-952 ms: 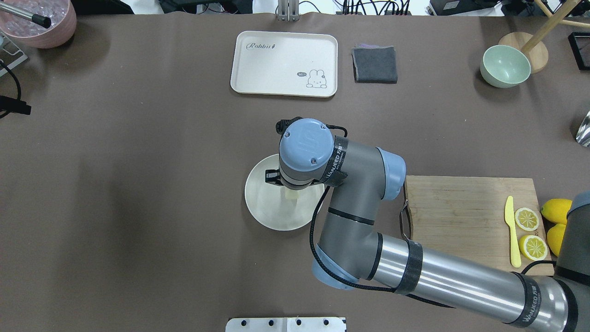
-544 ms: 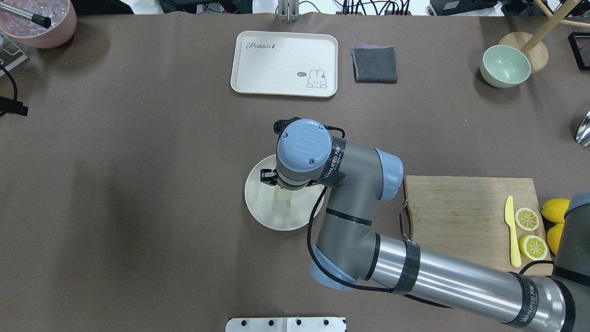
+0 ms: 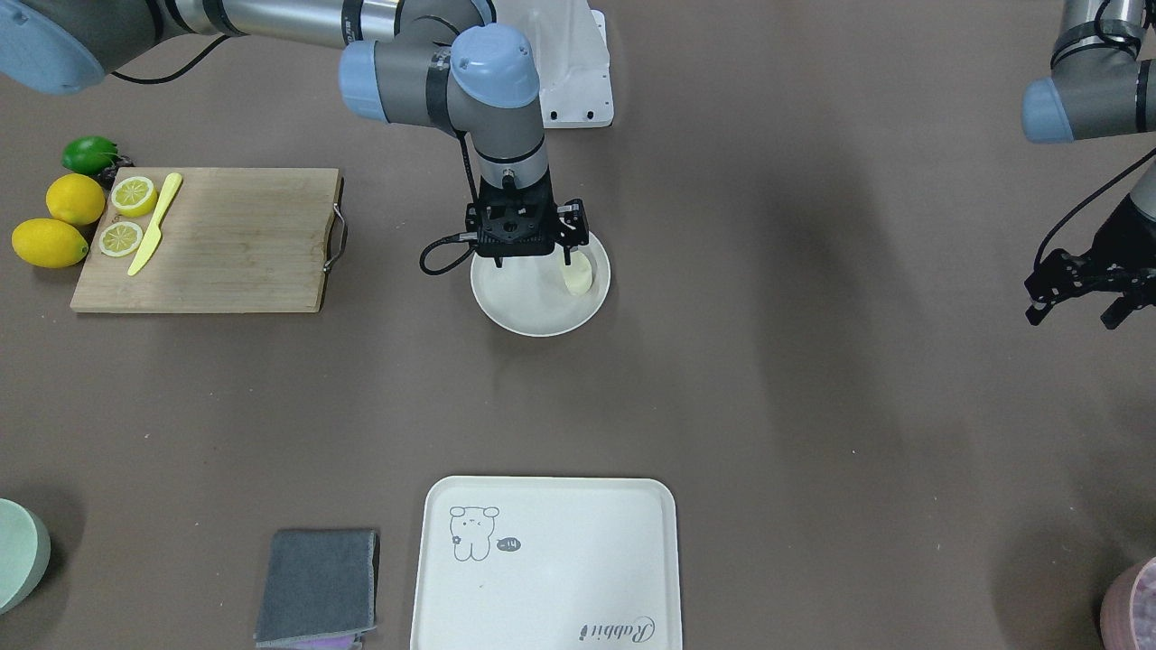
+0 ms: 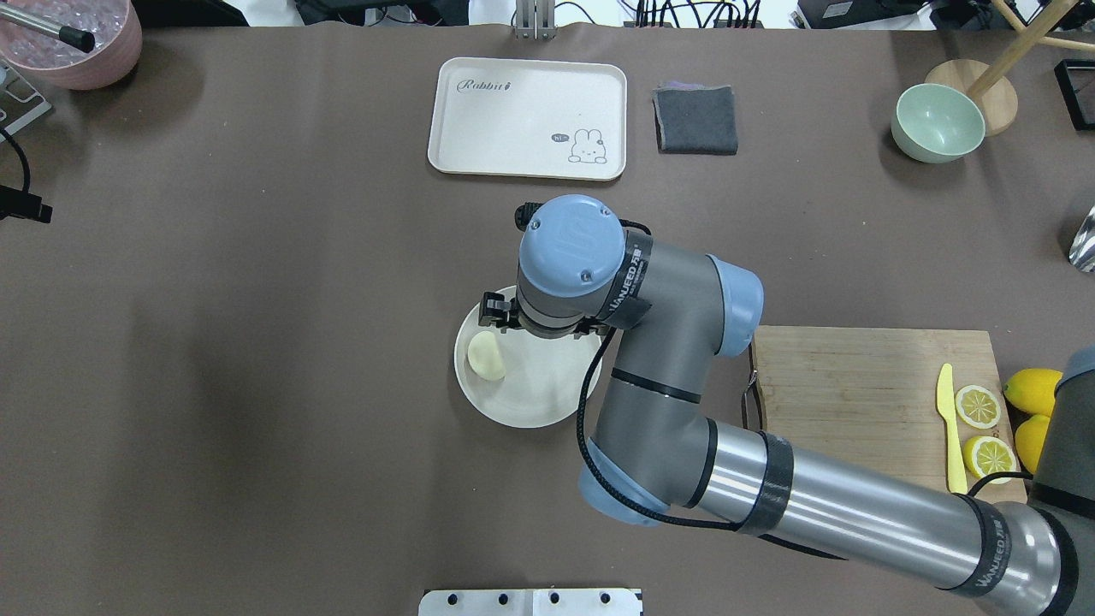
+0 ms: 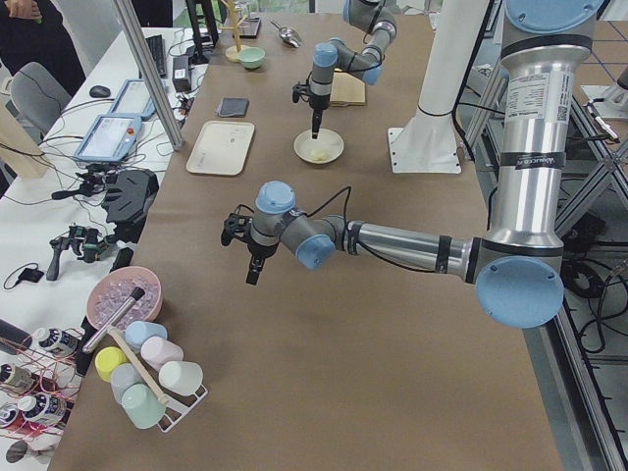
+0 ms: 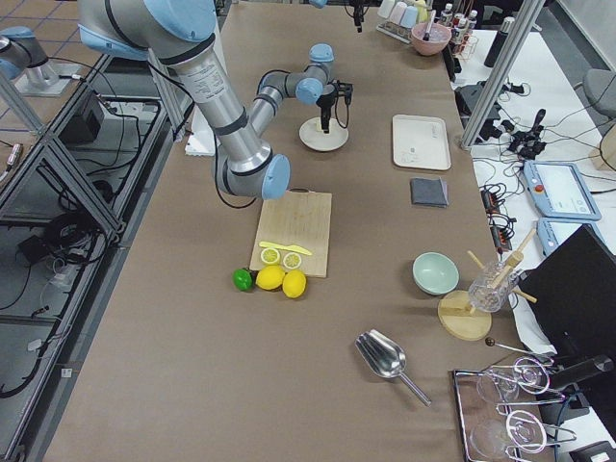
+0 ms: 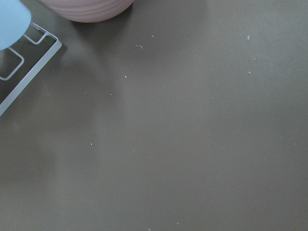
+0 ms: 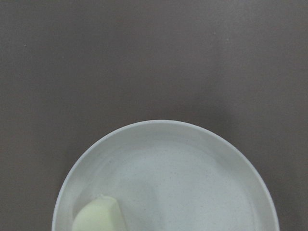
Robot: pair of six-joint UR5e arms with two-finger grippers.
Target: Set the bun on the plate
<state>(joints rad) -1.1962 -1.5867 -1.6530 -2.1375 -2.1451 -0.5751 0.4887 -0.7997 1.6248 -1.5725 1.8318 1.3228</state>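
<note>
The bun point(image 4: 486, 355) has dropped from the right claw point(image 3: 532, 256) and now lies inside the plate point(image 4: 535, 404), near its left rim. A cutting board point(image 4: 855, 402) sits near the plate, a tray point(image 4: 513, 120) well beyond. The right arm points straight down, its claw spread empty above the plate. The left claw point(image 3: 1075, 311) hangs open, well apart.

- The right arm reaches far forward, wrist vertical; the right gripper point(image 3: 533, 260) points straight down, jaws spread wide, gripping nothing.
- The left arm sits out at its own side; the left gripper point(image 3: 1075, 311) hangs downward, jaws parted, empty.
</note>
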